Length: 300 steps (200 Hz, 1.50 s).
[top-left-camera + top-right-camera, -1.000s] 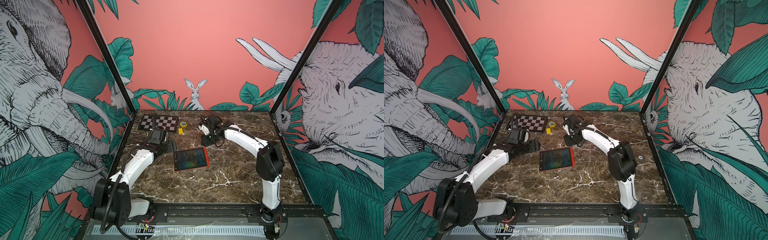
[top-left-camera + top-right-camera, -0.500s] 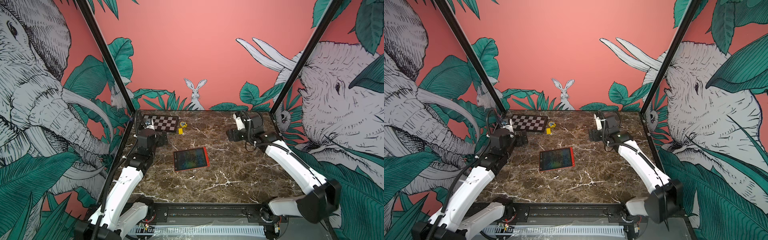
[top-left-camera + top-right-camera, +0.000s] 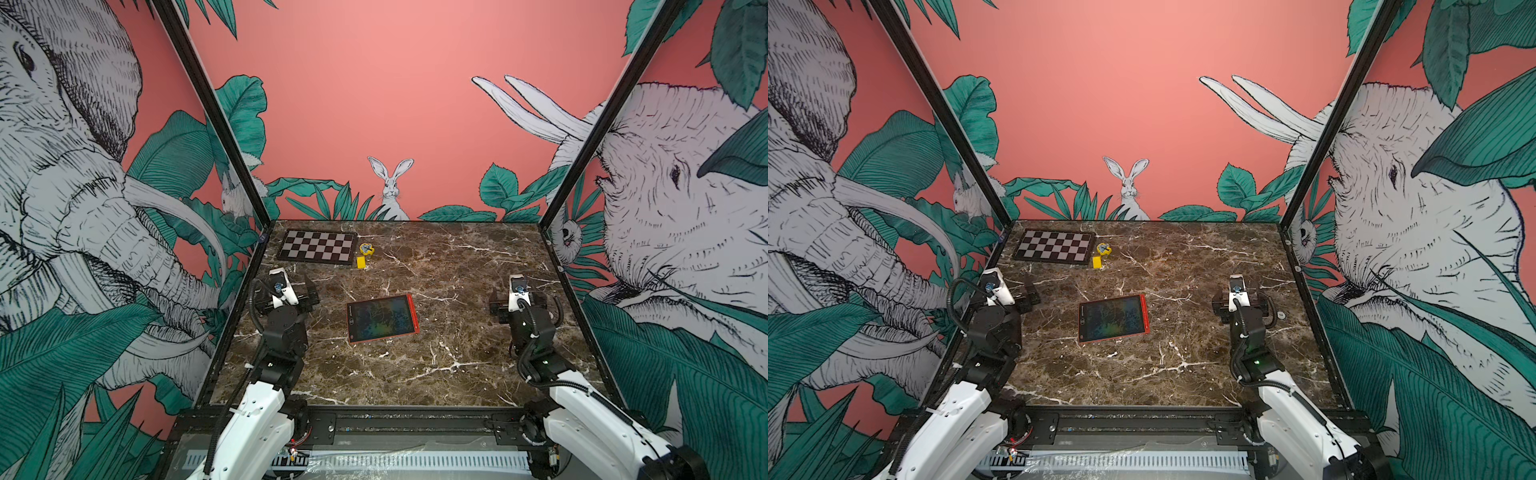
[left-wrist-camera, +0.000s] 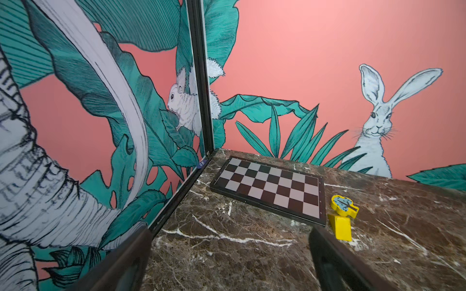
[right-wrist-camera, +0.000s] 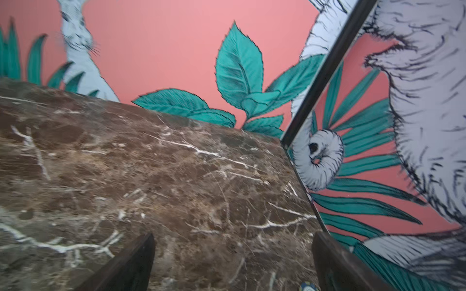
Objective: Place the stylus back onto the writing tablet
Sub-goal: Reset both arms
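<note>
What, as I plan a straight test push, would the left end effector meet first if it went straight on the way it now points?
Likely the chequered board, after a stretch of bare table. The left end effector stands open; its height is unclear, so it might graze the table first.

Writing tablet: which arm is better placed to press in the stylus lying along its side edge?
Right, I'd judge. The stylus seems to lie along the writing tablet's edge nearest the right gripper; the left gripper would have to reach across it. Both are open and empty.
</note>
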Tool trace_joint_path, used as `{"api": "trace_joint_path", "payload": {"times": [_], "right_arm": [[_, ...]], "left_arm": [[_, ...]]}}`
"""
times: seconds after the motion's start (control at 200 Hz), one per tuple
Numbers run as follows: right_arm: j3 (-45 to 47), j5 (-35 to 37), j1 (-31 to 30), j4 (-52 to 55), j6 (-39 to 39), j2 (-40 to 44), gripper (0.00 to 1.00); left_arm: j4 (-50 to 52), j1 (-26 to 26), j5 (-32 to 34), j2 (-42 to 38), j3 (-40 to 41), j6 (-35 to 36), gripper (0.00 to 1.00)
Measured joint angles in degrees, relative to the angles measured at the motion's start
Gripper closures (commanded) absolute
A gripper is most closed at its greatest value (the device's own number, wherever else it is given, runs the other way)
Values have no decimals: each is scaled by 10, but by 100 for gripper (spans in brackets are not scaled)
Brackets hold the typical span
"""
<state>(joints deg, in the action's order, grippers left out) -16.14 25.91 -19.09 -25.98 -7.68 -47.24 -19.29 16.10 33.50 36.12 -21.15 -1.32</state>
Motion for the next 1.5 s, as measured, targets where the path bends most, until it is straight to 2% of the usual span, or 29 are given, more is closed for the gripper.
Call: {"api": "trace_joint_path", "payload": {"times": [0.12,0.28,0.41,0.58,0.82,0.92,1.125,1.395,1.5], "right_arm": [[2,39,16,-49,6,-64,1],[2,67,33,-126,12,-200,1],[-5,67,39,-183,-1,-314,1],[-40,40,54,-232,-3,-390,1],[-33,-44,118,-280,32,-397,1],[-30,-53,143,-275,58,-410,1],[-42,-56,145,-268,77,-412,1],[-42,-56,145,-269,83,-412,1],[-42,-55,145,-269,85,-412,1]], "left_arm": [[-23,0,11,12,9,5,0],[-26,0,18,30,29,4,1],[-26,0,25,38,42,4,1],[-34,0,37,52,56,4,1],[-75,0,48,99,84,3,1],[-101,0,52,142,100,3,2],[-173,0,57,255,111,7,4],[-282,0,13,404,64,91,2],[-359,-5,-11,465,54,114,1]]}}
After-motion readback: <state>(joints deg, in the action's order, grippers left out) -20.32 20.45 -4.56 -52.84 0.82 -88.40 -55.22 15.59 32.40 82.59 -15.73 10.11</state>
